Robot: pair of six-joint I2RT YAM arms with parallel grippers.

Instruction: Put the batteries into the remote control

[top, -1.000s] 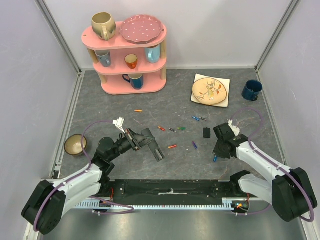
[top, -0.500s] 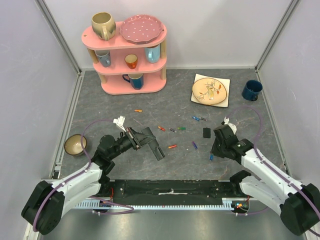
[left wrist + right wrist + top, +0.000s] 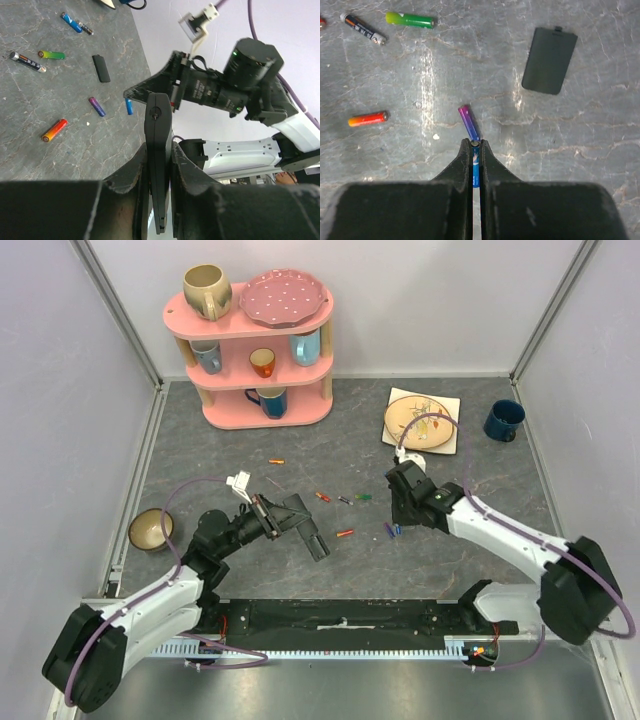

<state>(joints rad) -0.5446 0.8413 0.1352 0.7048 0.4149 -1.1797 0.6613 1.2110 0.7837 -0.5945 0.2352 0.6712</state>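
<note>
My left gripper (image 3: 283, 517) is shut on the black remote control (image 3: 305, 530) and holds it on edge above the table; in the left wrist view the remote (image 3: 159, 150) stands between both fingers. My right gripper (image 3: 397, 527) is shut on a blue battery (image 3: 475, 170), just above a purple battery (image 3: 469, 121) on the table. Loose batteries lie between the arms: orange-red (image 3: 345, 533), green (image 3: 364, 498), dark (image 3: 344, 500), red (image 3: 323, 496), orange (image 3: 277, 461). The black battery cover (image 3: 549, 60) lies flat on the table.
A pink shelf (image 3: 250, 340) with mugs and a plate stands at the back left. A patterned plate (image 3: 420, 420) and a blue mug (image 3: 503, 420) sit back right. A small bowl (image 3: 150, 530) is at the left wall.
My right arm has swung left and away from its base with the blue battery, from the right side to beside the purple battery. The left arm and remote have not moved.
</note>
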